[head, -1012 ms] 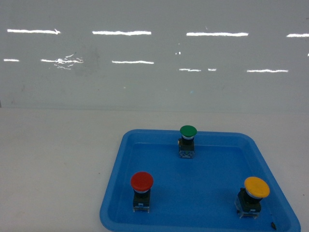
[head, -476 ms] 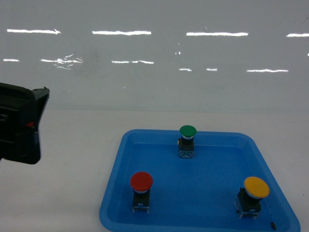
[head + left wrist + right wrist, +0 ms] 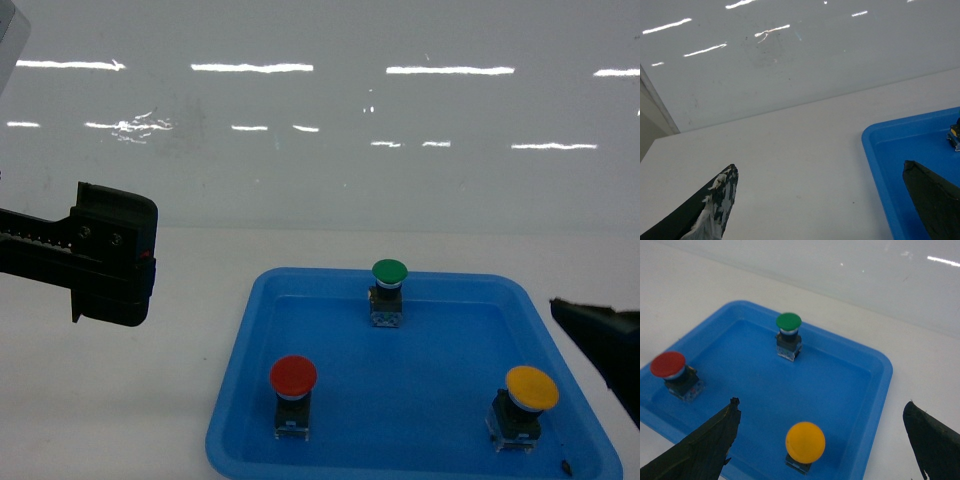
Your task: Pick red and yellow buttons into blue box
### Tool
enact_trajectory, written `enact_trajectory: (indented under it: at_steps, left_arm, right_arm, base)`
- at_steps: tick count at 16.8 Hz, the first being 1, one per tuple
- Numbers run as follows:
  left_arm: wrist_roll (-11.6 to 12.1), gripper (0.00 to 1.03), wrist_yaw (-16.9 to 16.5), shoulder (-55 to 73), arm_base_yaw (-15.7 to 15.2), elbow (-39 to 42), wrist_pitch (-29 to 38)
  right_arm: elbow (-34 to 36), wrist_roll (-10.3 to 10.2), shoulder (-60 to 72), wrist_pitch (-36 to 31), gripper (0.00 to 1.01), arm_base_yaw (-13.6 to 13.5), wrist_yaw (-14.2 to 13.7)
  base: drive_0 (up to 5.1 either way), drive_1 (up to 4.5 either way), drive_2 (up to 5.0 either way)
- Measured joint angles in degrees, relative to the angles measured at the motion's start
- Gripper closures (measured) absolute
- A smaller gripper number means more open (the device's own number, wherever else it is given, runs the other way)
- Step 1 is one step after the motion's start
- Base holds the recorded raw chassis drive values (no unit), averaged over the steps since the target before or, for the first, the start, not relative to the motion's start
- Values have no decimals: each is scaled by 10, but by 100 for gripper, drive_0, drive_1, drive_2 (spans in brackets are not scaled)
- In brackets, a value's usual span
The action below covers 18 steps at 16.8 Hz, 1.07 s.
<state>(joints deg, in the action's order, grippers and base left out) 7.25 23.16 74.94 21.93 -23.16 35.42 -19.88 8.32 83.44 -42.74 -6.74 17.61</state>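
Black fingers spread wide frame both wrist views, and nothing sits between either pair. Our left gripper (image 3: 820, 200) hangs open over bare white table (image 3: 790, 150), just beside the rim of the blue tray (image 3: 880, 150). Our right gripper (image 3: 822, 442) is equally parted and empty off the tray's right side, with the yellow button (image 3: 805, 442) standing upright still ahead of it (its cap faces up, untouched).

Farther out, the red button (image 3: 294, 376) stands in the tray's front left, the yellow one front right, and a green button (image 3: 390, 272) at the back, all well apart from each other.

Compared with half a second ago, the left arm (image 3: 100, 262) has pushed farther into the head view from the left edge, and the right arm's tip (image 3: 600, 345) has newly appeared at the right edge; a second ago neither arm showed. None of the three buttons has shifted.
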Motion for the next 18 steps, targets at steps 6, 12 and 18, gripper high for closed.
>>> enact_trajectory:
  at_steps: [6,12,18]
  left_arm:
    - [0,5,0,0,0,0,0]
    - [0,5,0,0,0,0,0]
    - [0,5,0,0,0,0,0]
  right_arm:
    - [-110,70,160,50,3,-27,26]
    - [-150,95,201,87,3,-30,33]
    - [-190,156,280,125,3,-30,31]
  base:
    - [0,0,0]
    - [0,0,0]
    - [0,0,0]
